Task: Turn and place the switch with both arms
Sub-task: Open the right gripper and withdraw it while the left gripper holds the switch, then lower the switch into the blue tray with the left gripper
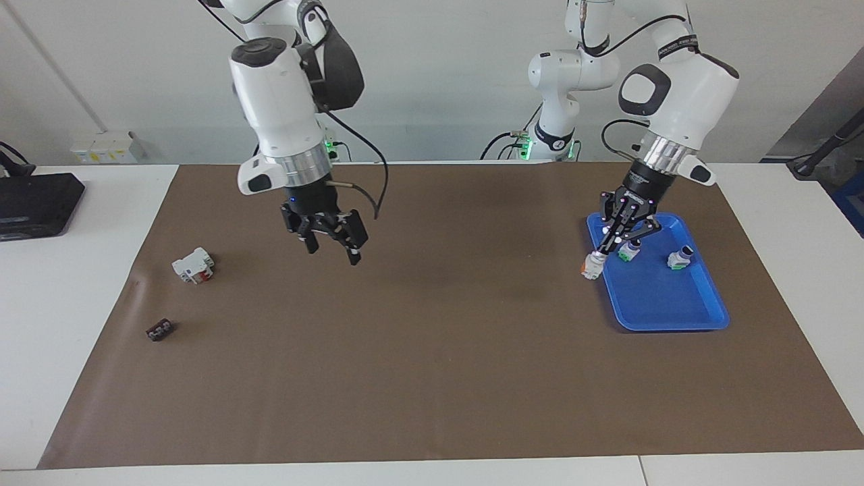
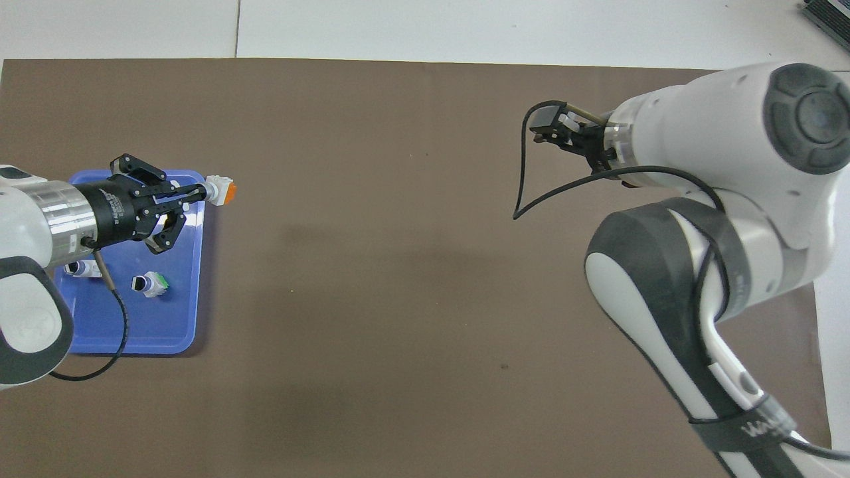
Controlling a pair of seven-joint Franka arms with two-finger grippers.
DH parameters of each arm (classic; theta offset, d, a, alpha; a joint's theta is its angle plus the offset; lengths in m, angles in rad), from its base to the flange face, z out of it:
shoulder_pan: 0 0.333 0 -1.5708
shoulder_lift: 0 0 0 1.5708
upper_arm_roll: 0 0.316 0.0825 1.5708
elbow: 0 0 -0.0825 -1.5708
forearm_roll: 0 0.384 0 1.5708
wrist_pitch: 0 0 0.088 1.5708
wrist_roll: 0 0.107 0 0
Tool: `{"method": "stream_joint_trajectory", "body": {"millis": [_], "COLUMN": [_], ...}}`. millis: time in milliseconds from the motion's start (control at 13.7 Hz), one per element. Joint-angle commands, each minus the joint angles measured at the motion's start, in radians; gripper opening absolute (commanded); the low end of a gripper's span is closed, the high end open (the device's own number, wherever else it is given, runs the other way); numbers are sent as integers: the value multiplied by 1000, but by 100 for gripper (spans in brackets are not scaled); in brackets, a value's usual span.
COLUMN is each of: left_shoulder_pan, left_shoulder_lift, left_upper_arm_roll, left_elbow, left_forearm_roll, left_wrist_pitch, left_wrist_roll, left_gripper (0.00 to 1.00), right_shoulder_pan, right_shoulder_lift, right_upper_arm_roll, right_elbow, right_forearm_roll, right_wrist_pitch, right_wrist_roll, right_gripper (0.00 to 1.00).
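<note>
Left gripper (image 1: 605, 253) clamps switch (image 1: 592, 266) at its knob end, just over blue tray (image 1: 675, 304) edge. Long axis points orange end toward right arm's end of table. Right gripper (image 1: 332, 244) hangs mid-mat, fingers apparently apart, well apart from switch.

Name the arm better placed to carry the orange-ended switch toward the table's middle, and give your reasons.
Left. The left gripper is shut on the switch at the blue tray edge. The right gripper hangs open over bare mat, holding nothing.
</note>
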State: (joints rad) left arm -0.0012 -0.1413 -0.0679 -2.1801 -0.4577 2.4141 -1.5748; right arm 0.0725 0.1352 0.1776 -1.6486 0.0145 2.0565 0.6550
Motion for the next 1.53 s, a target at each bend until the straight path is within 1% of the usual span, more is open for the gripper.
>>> {"method": "stream_joint_trajectory", "body": {"millis": [0, 146, 219, 292, 438, 510, 583, 729, 875, 1021, 1240, 1385, 1458], "left_shoulder_pan": [85, 147, 173, 191, 222, 222, 227, 231, 230, 231, 244, 251, 253], "left_shoulder_lift": [-14, 9, 25, 38, 75, 95, 103, 121, 135, 137, 131, 124, 120], "left_upper_arm_roll": [-7, -7, -7, -9, -7, -7, -7, -7, -9, -9, -9, -9, -9], "left_elbow": [-33, -33, -30, -29, -24, -24, -23, -21, -24, -30, -46, -75, -92], "left_forearm_roll": [77, 151, 181, 207, 266, 302, 342, 395, 396, 396, 396, 396, 396], "left_wrist_pitch": [-21, -13, -10, -9, 34, 60, 69, 66, 63, 45, -10, -15, -15], "left_wrist_roll": [207, 394, 491, 569, 706, 766, 816, 913, 970, 1019, 1035, 1053, 1068], "left_gripper": [0, 0, 0, 0, 0, 0, 0, 0, 0, 0, 0, 0, 0], "right_shoulder_pan": [-109, -174, -178, -160, -70, -41, -36, -43, -43, -40, -36, -37, -34], "right_shoulder_lift": [-81, -121, -149, -170, -218, -232, -226, -220, -218, -212, -186, -175, -175], "right_upper_arm_roll": [17, 13, 0, -54, -201, -251, -268, -274, -273, -273, -267, -264, -263], "right_elbow": [-36, -27, -23, -13, 6, 15, 32, 38, 18, 20, 44, 70, 67], "right_forearm_roll": [-13, -11, -11, -11, -4, -5, -11, -2, 1, -2, -19, -24, -28], "right_wrist_pitch": [-108, -203, -260, -315, -427, -464, -476, -493, -495, -501, -533, -552, -550], "right_wrist_roll": [-216, -337, -372, -392, -472, -504, -527, -541, -538, -538, -538, -541, -541], "right_gripper": [100, 100, 100, 100, 100, 100, 100, 100, 100, 100, 100, 100, 100]}}
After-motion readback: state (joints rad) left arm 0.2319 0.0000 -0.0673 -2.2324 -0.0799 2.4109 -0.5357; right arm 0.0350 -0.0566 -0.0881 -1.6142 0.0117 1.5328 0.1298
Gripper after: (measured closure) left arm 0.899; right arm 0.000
